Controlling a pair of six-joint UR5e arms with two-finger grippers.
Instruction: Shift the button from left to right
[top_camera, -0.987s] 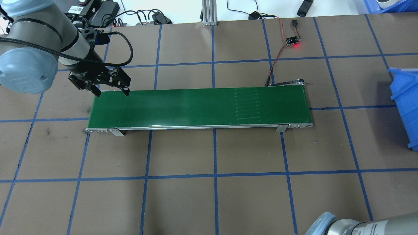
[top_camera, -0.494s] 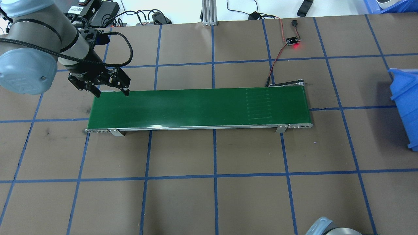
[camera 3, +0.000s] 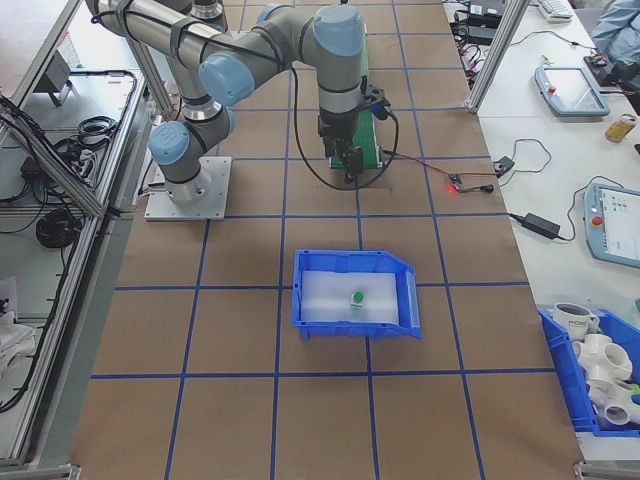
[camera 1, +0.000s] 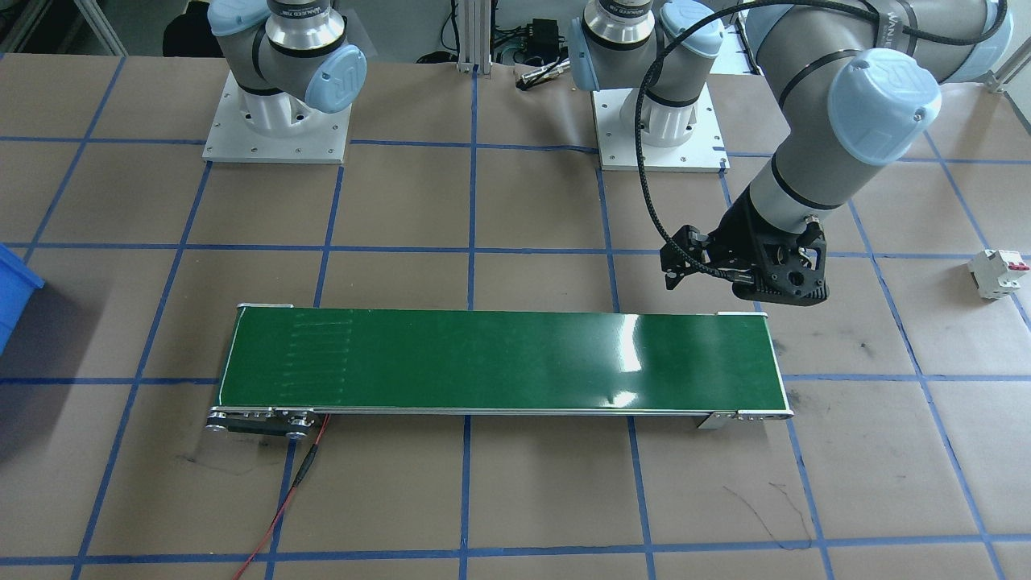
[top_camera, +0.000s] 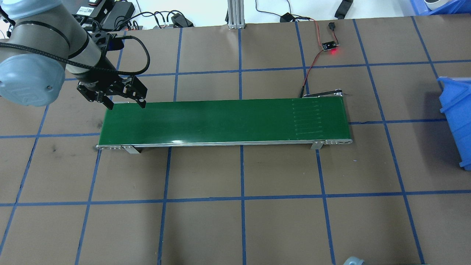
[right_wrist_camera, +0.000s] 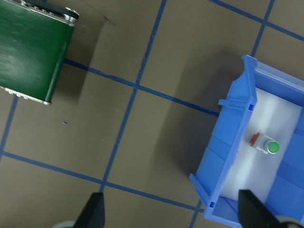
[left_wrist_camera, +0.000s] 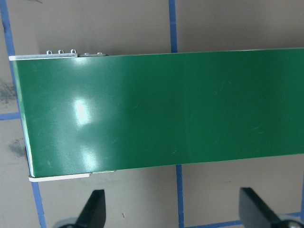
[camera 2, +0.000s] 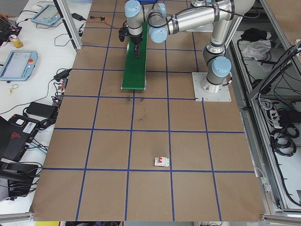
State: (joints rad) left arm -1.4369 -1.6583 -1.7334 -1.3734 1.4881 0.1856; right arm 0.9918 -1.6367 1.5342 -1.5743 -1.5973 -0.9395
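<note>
Your right gripper (right_wrist_camera: 168,211) hangs spread wide and empty above the table. Below it, the button (right_wrist_camera: 266,144) lies inside the blue bin (right_wrist_camera: 228,156). Farther off, your left gripper (top_camera: 125,105), fingers apart, hovers over the green conveyor belt (top_camera: 220,119)'s end.

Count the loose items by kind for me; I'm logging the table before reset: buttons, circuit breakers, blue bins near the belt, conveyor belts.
Button: 1, lying in the bin
Circuit breaker: 1
Blue bin: 1
Conveyor belt: 1
Total: 4
</note>
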